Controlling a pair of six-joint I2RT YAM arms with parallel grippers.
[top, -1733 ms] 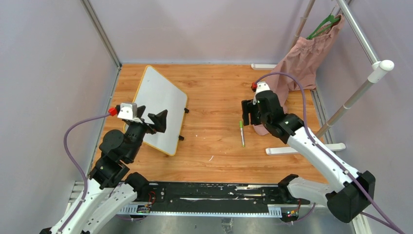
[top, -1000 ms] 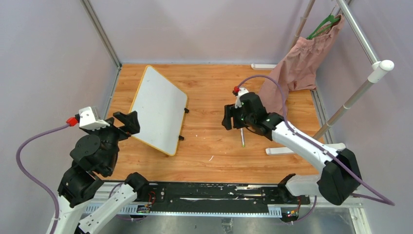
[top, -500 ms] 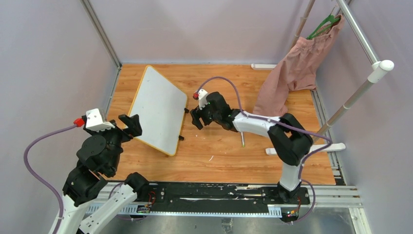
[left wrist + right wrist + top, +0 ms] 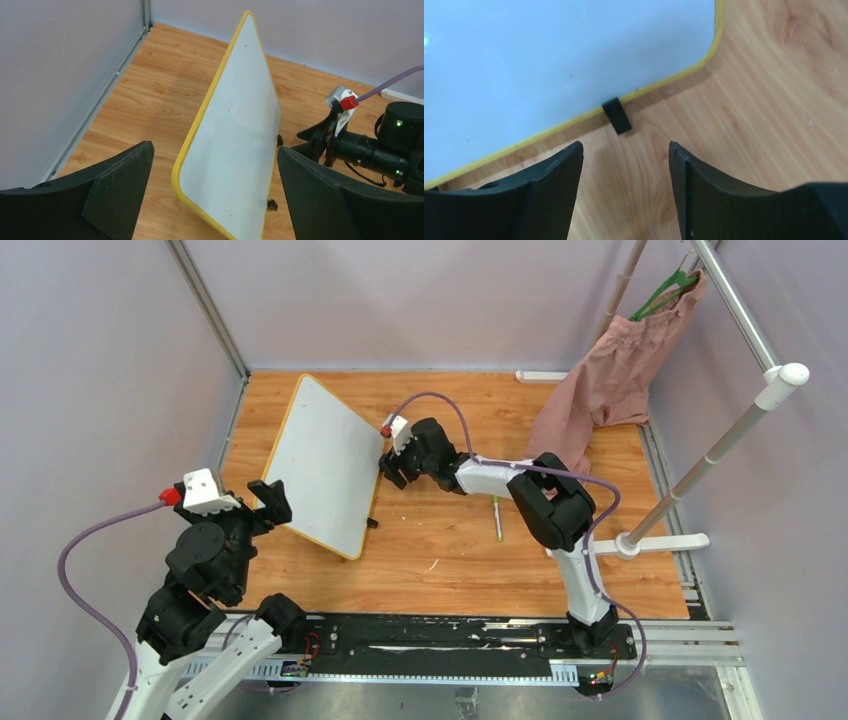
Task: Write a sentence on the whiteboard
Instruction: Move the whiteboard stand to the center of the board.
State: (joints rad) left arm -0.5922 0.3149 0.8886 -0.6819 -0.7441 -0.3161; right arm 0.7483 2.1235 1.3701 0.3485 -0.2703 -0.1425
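One whiteboard (image 4: 325, 465) — long side runs far-right to near-left — one pen (image 4: 498, 520); left fingers (image 4: 115, 190) and right fingers (image 4: 549, 190) apart.

The left arm (image 4: 205, 550) and right arm (image 4: 555, 505) are white links with chunky black joints. A purple cable (image 4: 85, 540) loops to each wrist (red plug (image 4: 170, 497), small white camera block (image 4: 203, 490)). The left tool (image 4: 214, 148) and right tool (image 4: 624, 145) have matte black wedge fingers.
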